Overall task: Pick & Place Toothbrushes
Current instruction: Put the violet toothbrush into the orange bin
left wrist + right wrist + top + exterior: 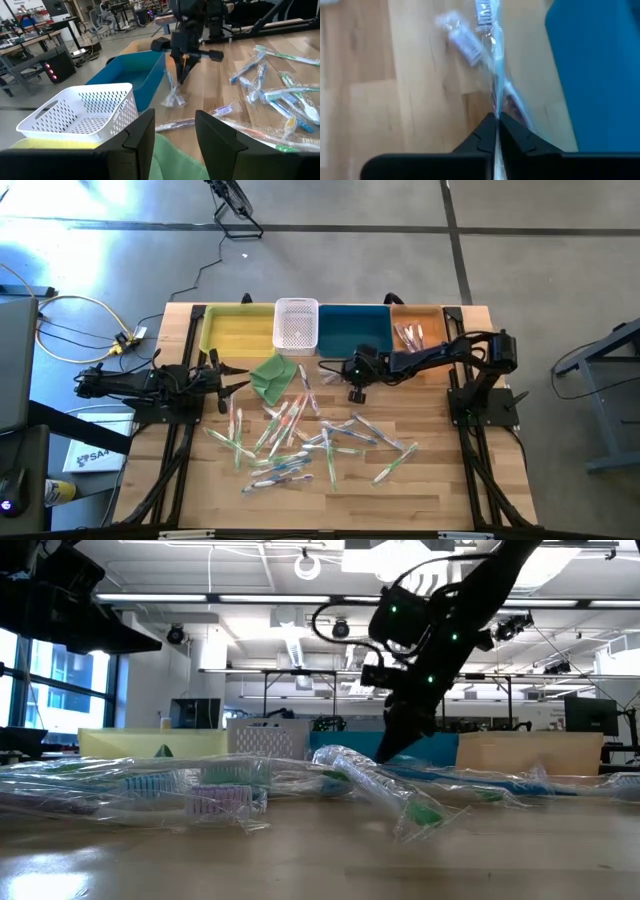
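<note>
Start with the worktop (420,480): most of the toothbrushes (300,445) lie scattered on its middle, well away from both sets of fingers, and a few already sit in the orange bin (425,320).

Your right gripper (496,119) matters most now. Its fingers are closed on the clear wrapper of one wrapped toothbrush (487,30), which runs straight out ahead of the fingertips, its long axis in line with them. The blue bin (600,70) lies just to one side of that brush. In the left wrist view the same gripper hangs point-down beside the blue bin's wall, the wrapper trailing below it (I judge it barely lifted, if at all).

The left gripper (172,130) waits near the worktop's edge with fingers parted and nothing between them, the folded green cloth (172,162) just under them and the white basket (85,112) off to one side. The right arm is clearly the nearer one to the bins.

What you can't make out: the handle colour of the held brush, how much of the handle itself is pinched rather than only film, and whether its far end touches the wood.
</note>
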Robot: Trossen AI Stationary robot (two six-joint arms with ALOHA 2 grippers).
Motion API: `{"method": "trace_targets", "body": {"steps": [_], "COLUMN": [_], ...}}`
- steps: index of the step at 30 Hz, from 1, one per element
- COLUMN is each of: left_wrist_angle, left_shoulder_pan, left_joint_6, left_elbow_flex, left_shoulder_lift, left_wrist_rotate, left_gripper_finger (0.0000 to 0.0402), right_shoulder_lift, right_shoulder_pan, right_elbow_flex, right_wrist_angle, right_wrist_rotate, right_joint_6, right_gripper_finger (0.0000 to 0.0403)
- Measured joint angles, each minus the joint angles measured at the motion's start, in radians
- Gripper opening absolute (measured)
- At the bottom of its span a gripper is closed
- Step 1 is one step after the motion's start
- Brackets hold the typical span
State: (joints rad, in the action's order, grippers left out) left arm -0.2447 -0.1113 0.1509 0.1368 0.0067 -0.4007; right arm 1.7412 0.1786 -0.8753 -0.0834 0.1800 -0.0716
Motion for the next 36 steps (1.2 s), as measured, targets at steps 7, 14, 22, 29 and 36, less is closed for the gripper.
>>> {"method": "trace_targets", "body": {"steps": [7, 14, 22, 29, 36], "left_wrist_angle": [-0.006, -0.009, -0.012, -0.012, -0.013], "left_shoulder_pan": [0.000, 0.000, 0.000, 0.000, 0.000], "left_joint_6": [0.000, 0.000, 0.000, 0.000, 0.000], "left_elbow_flex": [0.000, 0.000, 0.000, 0.000, 0.000], "left_shoulder_lift": [0.000, 0.000, 0.000, 0.000, 0.000], "left_wrist_rotate": [0.000, 0.000, 0.000, 0.000, 0.000], "left_gripper_finger": [0.0136, 0.0136, 0.0136, 0.0136, 0.0136], "right_shoulder_lift": [-0.159, -0.363, -0.570, -0.682, -0.692], "right_shoulder_pan": [-0.028, -0.041, -0.039, -0.015, 0.059], "right_elbow_flex": [0.000, 0.000, -0.001, -0.001, 0.037], "right_wrist_angle": [-0.068, -0.157, -0.389, -0.699, -0.824], "right_wrist_rotate": [-0.033, -0.017, 0.256, 0.401, 0.448], "right_joint_6": [0.031, 0.134, 0.334, 0.553, 0.652], "right_gripper_finger": [0.0004, 0.0003, 0.0003, 0.0003, 0.0003]}}
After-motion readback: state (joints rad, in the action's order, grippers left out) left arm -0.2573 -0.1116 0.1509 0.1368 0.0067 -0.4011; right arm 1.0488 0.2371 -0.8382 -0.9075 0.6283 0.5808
